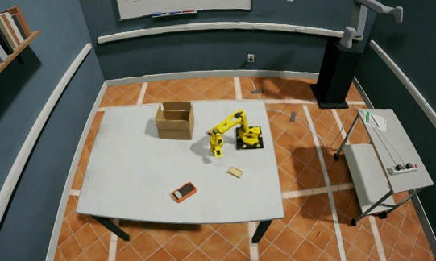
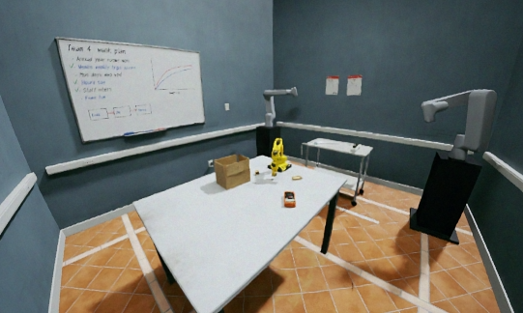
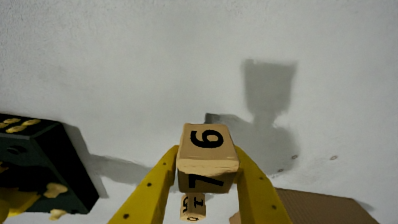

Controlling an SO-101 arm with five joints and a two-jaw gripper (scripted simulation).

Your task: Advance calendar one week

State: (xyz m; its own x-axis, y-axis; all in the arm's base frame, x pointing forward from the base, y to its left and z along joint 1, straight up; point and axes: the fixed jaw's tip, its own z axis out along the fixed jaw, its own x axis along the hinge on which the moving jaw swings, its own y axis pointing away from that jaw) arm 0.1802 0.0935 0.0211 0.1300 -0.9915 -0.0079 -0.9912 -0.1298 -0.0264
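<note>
My gripper [image 3: 206, 162] [image 1: 218, 153] is shut on a wooden cube [image 3: 207, 142], held above the table. In the wrist view this cube shows a black 6 or 9, turned sideways, on its upper face and a sideways 7 on the shaded face below. The other cube [image 3: 192, 207] [image 1: 209, 132] [image 2: 256, 172] stands on the table, beyond the held one in the wrist view, with small digits on its faces. The tan calendar tray [image 1: 235, 172] [image 2: 297, 178] lies apart from both, with no cube visible in it. Its month name cannot be read, and it is outside the wrist view.
An open cardboard box [image 1: 175, 130] [image 2: 232, 175] stands left of the arm in the top view. An orange and black meter [image 1: 184, 192] [image 2: 289, 199] lies toward the table's near edge. The black arm base [image 1: 249, 143] [image 3: 60, 165] is at the table's right side.
</note>
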